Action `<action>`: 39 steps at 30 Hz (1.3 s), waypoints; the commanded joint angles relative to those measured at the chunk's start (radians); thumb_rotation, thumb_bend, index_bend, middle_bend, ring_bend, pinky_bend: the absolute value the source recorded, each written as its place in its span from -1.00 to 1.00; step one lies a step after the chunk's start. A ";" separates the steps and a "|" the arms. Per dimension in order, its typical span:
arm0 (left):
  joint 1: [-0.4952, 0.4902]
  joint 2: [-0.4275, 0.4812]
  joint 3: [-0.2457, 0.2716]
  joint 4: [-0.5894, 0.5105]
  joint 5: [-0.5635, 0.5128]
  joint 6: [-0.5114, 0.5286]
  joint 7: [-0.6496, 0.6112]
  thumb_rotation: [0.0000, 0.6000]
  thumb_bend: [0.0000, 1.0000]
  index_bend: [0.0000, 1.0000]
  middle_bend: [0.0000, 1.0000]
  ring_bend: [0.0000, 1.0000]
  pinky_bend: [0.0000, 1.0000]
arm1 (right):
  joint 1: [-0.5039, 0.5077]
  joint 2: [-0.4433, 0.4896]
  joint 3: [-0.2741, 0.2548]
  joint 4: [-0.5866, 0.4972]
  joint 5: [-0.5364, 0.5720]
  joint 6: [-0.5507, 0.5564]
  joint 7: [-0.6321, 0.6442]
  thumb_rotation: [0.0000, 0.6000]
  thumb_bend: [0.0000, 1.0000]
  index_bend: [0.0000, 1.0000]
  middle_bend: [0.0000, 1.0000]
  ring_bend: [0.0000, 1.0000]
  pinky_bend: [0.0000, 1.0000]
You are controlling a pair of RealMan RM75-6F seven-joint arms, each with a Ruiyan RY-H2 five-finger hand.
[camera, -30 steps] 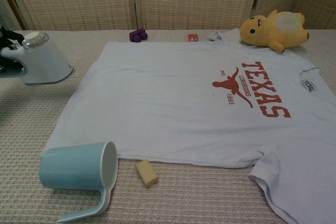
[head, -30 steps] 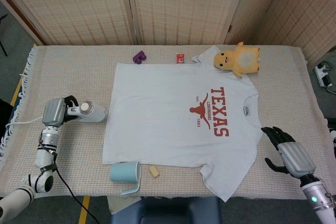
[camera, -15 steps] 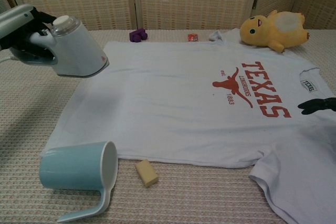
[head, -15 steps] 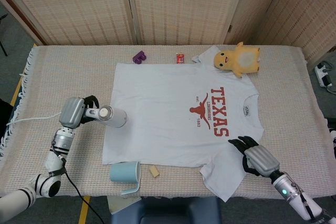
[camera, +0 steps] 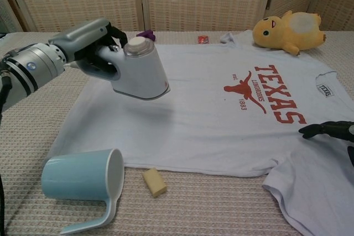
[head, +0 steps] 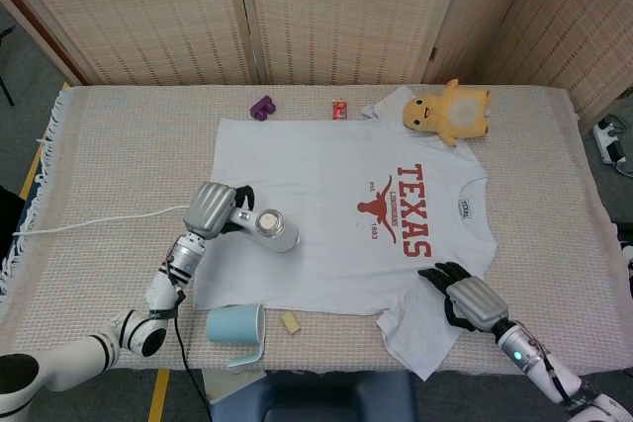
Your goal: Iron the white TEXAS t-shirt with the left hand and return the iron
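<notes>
The white TEXAS t-shirt [head: 326,214] [camera: 210,109] lies flat across the middle of the table, its red print toward the right. My left hand [head: 213,211] [camera: 88,42] grips the handle of the white iron [head: 272,229] [camera: 138,70] and holds it in the air above the shirt's left part. My right hand [head: 465,298] [camera: 332,131] rests with spread fingers on the shirt's lower right area, near the sleeve.
A light blue mug [head: 235,325] [camera: 83,178] lies on its side at the front edge, a small yellow block [camera: 154,182] beside it. A yellow plush toy [head: 450,111] [camera: 290,29] lies on the shirt's far sleeve. A purple object [head: 262,107] and a small red item [head: 339,109] sit behind the shirt. The iron's cord [head: 99,224] trails left.
My left hand has carried the iron rightward from off the shirt's left edge to above the shirt. My right hand has come in from the right onto the shirt's lower right part.
</notes>
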State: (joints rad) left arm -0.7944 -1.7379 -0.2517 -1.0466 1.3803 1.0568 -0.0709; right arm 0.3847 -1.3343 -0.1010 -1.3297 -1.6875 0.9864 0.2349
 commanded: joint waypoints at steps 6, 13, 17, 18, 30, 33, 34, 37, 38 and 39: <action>-0.076 -0.145 -0.003 0.190 -0.016 -0.046 0.044 1.00 -0.14 0.88 1.00 0.68 0.52 | -0.003 -0.050 -0.025 0.072 -0.014 0.045 0.045 0.66 0.97 -1.00 -0.81 -1.00 -0.99; -0.100 -0.226 0.004 0.349 -0.024 -0.061 0.037 1.00 -0.14 0.88 1.00 0.67 0.52 | -0.012 -0.058 -0.034 0.096 -0.006 0.075 0.065 0.65 0.97 -1.00 -0.80 -1.00 -0.99; -0.100 -0.258 0.014 0.453 -0.028 -0.076 0.032 1.00 -0.15 0.88 1.00 0.67 0.52 | -0.014 -0.055 -0.036 0.097 0.000 0.085 0.067 0.65 0.96 -1.00 -0.81 -1.00 -0.99; -0.098 -0.266 0.014 0.483 -0.033 -0.081 0.028 1.00 -0.14 0.88 1.00 0.67 0.52 | -0.014 -0.055 -0.036 0.096 0.002 0.087 0.067 0.66 0.96 -1.00 -0.81 -1.00 -0.99; -0.056 -0.255 -0.007 0.706 -0.093 -0.157 -0.029 1.00 -0.14 0.88 0.99 0.67 0.52 | -0.010 -0.052 -0.037 0.086 0.014 0.097 0.062 0.66 0.96 -1.00 -0.81 -1.00 -0.99; -0.044 -0.229 -0.028 0.714 -0.115 -0.160 -0.066 1.00 -0.14 0.88 0.99 0.67 0.52 | -0.008 -0.050 -0.038 0.083 0.015 0.099 0.059 0.67 0.96 -1.00 -0.81 -1.00 -0.98; -0.041 -0.216 -0.038 0.710 -0.124 -0.156 -0.085 1.00 -0.14 0.88 0.99 0.66 0.52 | -0.007 -0.049 -0.039 0.082 0.015 0.099 0.059 0.67 0.96 -1.00 -0.81 -1.00 -0.99; -0.032 -0.179 -0.057 0.669 -0.134 -0.124 -0.128 1.00 -0.15 0.88 0.99 0.66 0.52 | -0.007 -0.046 -0.040 0.079 0.015 0.104 0.059 0.66 0.97 -1.00 -0.80 -1.00 -0.99; -0.031 -0.168 -0.061 0.650 -0.135 -0.110 -0.138 1.00 -0.14 0.88 0.99 0.66 0.52 | -0.007 -0.045 -0.040 0.078 0.015 0.106 0.059 0.66 0.97 -1.00 -0.81 -1.00 -0.99; -0.029 -0.154 -0.065 0.619 -0.133 -0.090 -0.146 1.00 -0.14 0.87 0.99 0.66 0.53 | -0.008 -0.044 -0.041 0.078 0.015 0.107 0.060 0.66 0.96 -1.00 -0.81 -1.00 -0.99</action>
State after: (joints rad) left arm -0.8310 -1.9185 -0.3022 -0.3837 1.2526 0.9346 -0.1922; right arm 0.3771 -1.3790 -0.1420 -1.2514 -1.6725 1.0933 0.2948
